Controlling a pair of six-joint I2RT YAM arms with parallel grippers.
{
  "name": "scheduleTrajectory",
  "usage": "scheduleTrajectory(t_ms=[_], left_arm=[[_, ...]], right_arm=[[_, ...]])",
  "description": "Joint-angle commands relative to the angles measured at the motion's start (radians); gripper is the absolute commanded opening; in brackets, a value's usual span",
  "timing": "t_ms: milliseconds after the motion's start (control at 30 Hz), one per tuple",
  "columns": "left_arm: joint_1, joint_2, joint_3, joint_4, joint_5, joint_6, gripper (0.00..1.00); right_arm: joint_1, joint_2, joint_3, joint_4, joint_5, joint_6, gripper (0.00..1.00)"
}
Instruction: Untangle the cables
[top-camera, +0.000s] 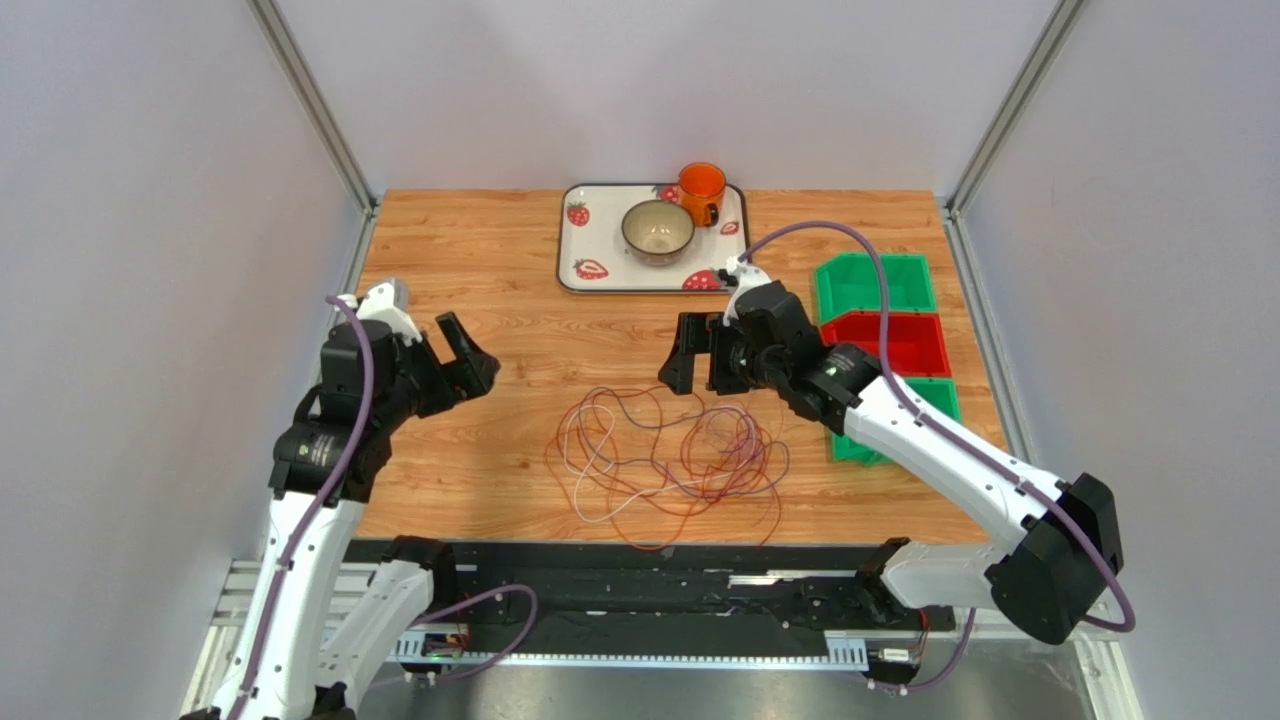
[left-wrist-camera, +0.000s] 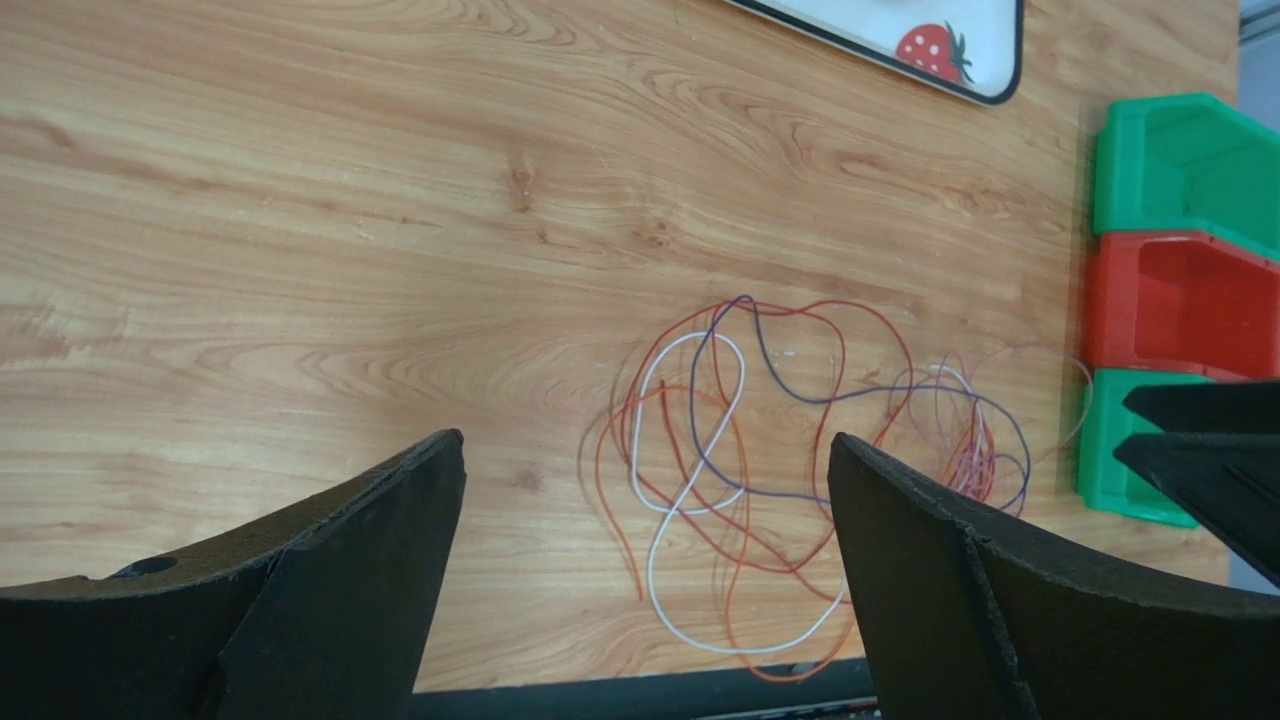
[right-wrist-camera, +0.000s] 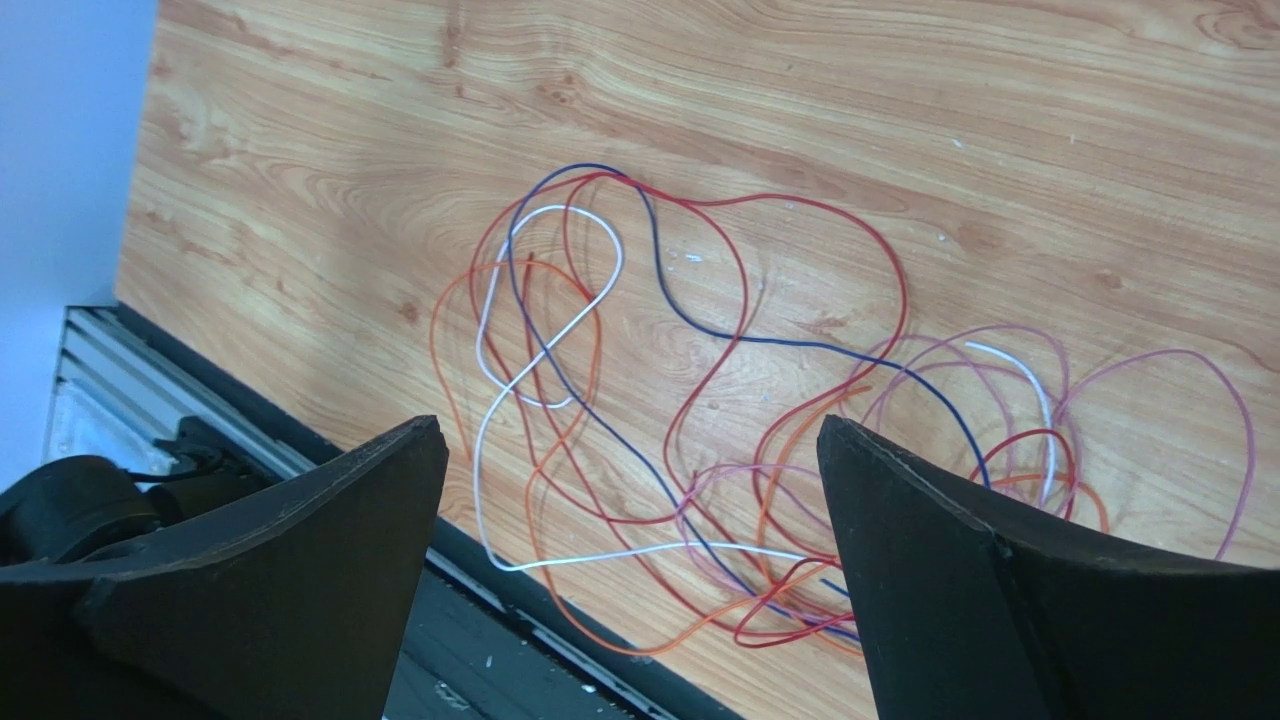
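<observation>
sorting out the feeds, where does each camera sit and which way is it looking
top external: above and behind the bases, looking down on the table; both arms show, left gripper and right gripper open.
left wrist: on the left arm, looking down over the cables, bins at right; its fingers show.
right wrist: on the right arm, facing left and down at the cables; its fingers show.
shared: all three see the cables.

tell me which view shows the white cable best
Right wrist view: the white cable lies close and traceable among the others. The left wrist view shows it smaller; the top view shows only a faint tangle.
</observation>
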Motion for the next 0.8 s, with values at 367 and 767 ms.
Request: scheduleTrajectory(t_ms=[367, 767], left_arm=[[0.006, -0.119, -0.023, -0.075, -0.062, 0.131, 0.98], [-0.026, -0.034, -0.044, -0.006, 0.150, 0.157, 0.92]], right_arm=[[-0.007, -0.059, -0.073, 0.113, 0.013, 0.015, 1.00], [-0.016, -0.064, -0.127, -0.041, 0.028, 0.133, 0.89]])
